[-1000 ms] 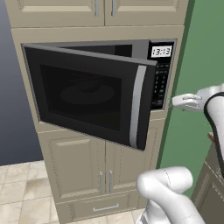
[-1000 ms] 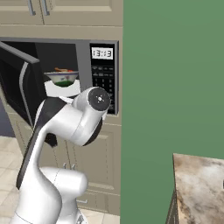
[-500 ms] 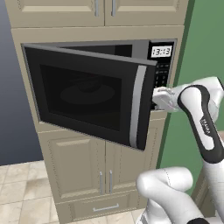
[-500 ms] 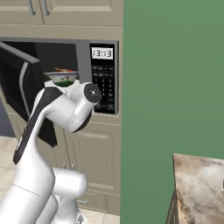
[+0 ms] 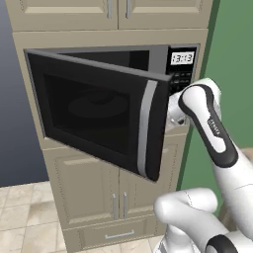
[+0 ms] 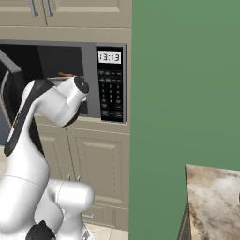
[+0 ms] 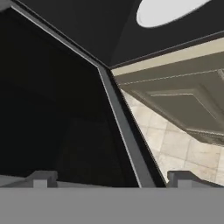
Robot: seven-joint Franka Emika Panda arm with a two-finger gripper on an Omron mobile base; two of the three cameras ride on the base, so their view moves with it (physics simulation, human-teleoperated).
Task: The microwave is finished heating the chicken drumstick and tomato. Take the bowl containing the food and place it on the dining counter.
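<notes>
The microwave (image 5: pixel 183 74) stands open in the cabinet wall, its dark glass door (image 5: pixel 94 116) swung far out. My arm reaches to the gap between the door's free edge and the keypad (image 6: pixel 111 96). My gripper (image 7: pixel 111 179) is open, nothing between its fingertips (image 7: pixel 41 177), and faces the door's inner side and edge. The flat white microwave plate (image 7: pixel 170 11) shows at the top of the hand view. In the right base view my arm covers the bowl; a thin orange-brown sliver (image 6: pixel 65 74), likely the chicken drumstick, peeks above it. The tomato is hidden. The dining counter (image 6: pixel 211 201) lies low on the right.
Beige cabinet doors (image 5: pixel 99 197) sit below the microwave and others (image 5: pixel 118 7) above it. A green wall (image 6: pixel 187 93) runs to the right of the cabinet. Pale floor tiles (image 7: pixel 175 140) lie below the open door.
My arm has swung left from beside the keypad, and the hand has gone in behind the door's free edge. The door has swung a little further open, and the base has not moved.
</notes>
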